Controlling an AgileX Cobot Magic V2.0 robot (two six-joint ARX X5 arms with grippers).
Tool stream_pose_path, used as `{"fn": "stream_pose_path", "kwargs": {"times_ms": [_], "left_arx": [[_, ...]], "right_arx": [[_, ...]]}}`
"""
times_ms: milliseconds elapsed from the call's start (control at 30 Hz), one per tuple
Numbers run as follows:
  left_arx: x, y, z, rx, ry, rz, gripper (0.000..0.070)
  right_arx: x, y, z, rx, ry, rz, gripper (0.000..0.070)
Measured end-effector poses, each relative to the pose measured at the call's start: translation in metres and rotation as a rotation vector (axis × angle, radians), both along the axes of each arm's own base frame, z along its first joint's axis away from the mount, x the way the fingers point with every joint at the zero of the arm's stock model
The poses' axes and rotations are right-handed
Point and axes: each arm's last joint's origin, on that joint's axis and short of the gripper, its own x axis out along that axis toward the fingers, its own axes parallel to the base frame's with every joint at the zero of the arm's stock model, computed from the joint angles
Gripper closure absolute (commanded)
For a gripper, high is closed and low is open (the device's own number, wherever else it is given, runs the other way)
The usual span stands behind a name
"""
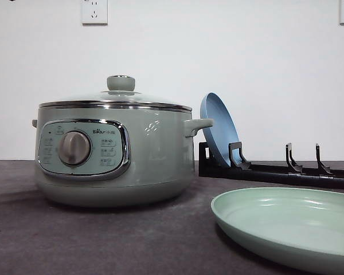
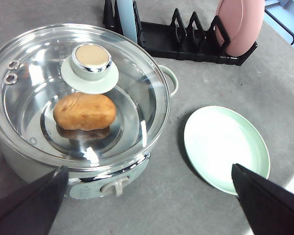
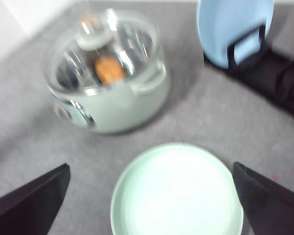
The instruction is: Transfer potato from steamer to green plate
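The steamer [image 1: 112, 152] stands on the left of the table with its glass lid [image 2: 49, 98] on. Through the lid I see the orange-brown potato [image 2: 84, 111] lying on the steamer's floor, also blurred in the right wrist view as the potato [image 3: 109, 69]. The green plate [image 1: 286, 226] lies flat to the steamer's right, bare. My left gripper [image 2: 149, 166] hangs open above the steamer's front edge, holding nothing. My right gripper [image 3: 151, 165] hovers open over the green plate [image 3: 176, 193], with the steamer [image 3: 108, 73] beyond it.
A black dish rack [image 1: 275, 169] runs along the back right, behind the plate. A blue plate [image 1: 218, 129] stands upright in it near the steamer's handle, and a pink plate [image 2: 239, 24] stands at its far end. The grey table [image 1: 103, 240] is bare in front.
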Motion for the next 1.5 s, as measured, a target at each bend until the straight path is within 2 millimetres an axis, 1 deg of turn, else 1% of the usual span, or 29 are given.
{"fn": "stream_pose_path", "kwargs": {"times_ms": [100, 233, 400, 500, 600, 800, 933, 1033, 1200, 1433, 1500], "left_arx": [[0.008, -0.004, 0.006, 0.006, 0.018, -0.009, 0.0], [0.025, -0.015, 0.017, 0.042, 0.063, -0.013, 0.0], [0.053, -0.032, 0.029, 0.128, 0.109, 0.013, 0.0], [0.073, -0.045, 0.033, 0.199, 0.141, 0.045, 0.0], [0.098, -0.058, 0.033, 0.258, 0.186, 0.063, 0.0], [0.148, -0.084, 0.023, 0.309, 0.256, 0.07, 0.0], [0.171, -0.095, 0.016, 0.308, 0.266, 0.073, 0.0], [0.181, -0.1, 0.011, 0.306, 0.276, 0.078, 0.0], [0.192, -0.106, -0.005, 0.325, 0.322, 0.078, 0.0], [0.201, -0.11, -0.018, 0.342, 0.355, 0.078, 0.0], [0.202, -0.111, -0.021, 0.348, 0.36, 0.079, 0.0025]], "right_arx": [[-0.002, -0.001, 0.0, 0.011, -0.004, -0.004, 0.0], [-0.002, -0.001, 0.0, 0.019, 0.002, -0.007, 0.0], [-0.002, -0.001, 0.0, 0.024, 0.006, -0.01, 0.0], [-0.002, -0.001, 0.0, 0.024, 0.006, -0.01, 0.0], [-0.002, -0.001, 0.0, 0.024, 0.006, -0.01, 0.0], [-0.002, -0.001, 0.0, 0.024, 0.006, -0.01, 0.0], [-0.002, -0.001, 0.0, 0.024, 0.005, -0.011, 0.0], [-0.002, -0.001, 0.0, 0.024, 0.006, -0.011, 0.0], [-0.002, -0.001, 0.0, 0.024, 0.006, -0.01, 0.0], [-0.002, -0.001, 0.0, 0.024, 0.006, -0.011, 0.0], [-0.002, -0.001, 0.0, 0.024, 0.006, -0.011, 0.0]]}}
